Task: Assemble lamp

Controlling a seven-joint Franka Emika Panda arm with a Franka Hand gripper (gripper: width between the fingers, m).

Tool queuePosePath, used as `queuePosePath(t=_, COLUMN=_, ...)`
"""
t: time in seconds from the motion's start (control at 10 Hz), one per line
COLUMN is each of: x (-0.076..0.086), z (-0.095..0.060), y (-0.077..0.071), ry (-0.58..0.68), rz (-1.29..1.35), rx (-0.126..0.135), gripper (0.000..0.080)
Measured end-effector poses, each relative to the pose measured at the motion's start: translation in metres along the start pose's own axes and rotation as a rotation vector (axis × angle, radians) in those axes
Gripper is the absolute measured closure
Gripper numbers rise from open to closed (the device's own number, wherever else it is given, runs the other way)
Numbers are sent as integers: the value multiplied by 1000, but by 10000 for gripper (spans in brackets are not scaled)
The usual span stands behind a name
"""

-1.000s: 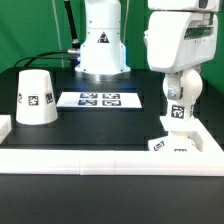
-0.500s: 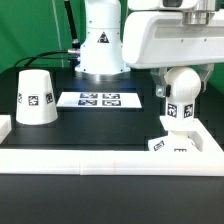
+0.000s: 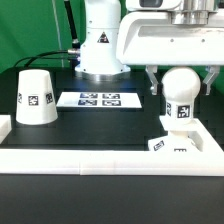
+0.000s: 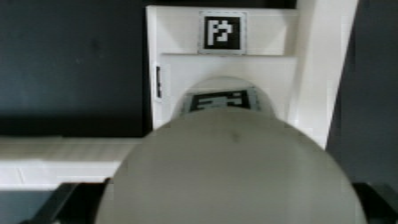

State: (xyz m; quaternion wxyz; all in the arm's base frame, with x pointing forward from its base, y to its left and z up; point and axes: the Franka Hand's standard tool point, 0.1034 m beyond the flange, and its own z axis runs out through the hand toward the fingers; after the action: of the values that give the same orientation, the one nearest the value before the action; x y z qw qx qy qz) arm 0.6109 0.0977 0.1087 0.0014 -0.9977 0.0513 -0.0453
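Gripper (image 3: 180, 86) is the biggest thing in play: it hangs over the exterior view's right side with its jaws spread wide, one finger (image 3: 150, 80) on either flank of the bulb (image 3: 180, 94). They have stopped on something, so you are most likely gripping the bulb. The shade (image 3: 35, 97) stands well apart at the exterior view's left, narrow end up. The bulb sits directly between your fingers, its long axis upright and in line with the hand's approach from above. The base (image 3: 170, 143) lies just under the bulb, apparently touching it; in the wrist view its tag shows beyond the bulb's dome.
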Motion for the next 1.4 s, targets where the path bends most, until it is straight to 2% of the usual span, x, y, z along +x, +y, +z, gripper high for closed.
queuePosePath(t=0.4, x=-4, z=1, y=-3, ry=-12, rz=380, rx=-12, gripper=220)
queuePosePath(t=1.2, x=-5, z=1, y=-2, ry=-45, rz=865, rx=21, gripper=220)
queuePosePath(t=1.4, x=-5, z=2, y=-3, ry=-46, rz=831, rx=23, gripper=220)
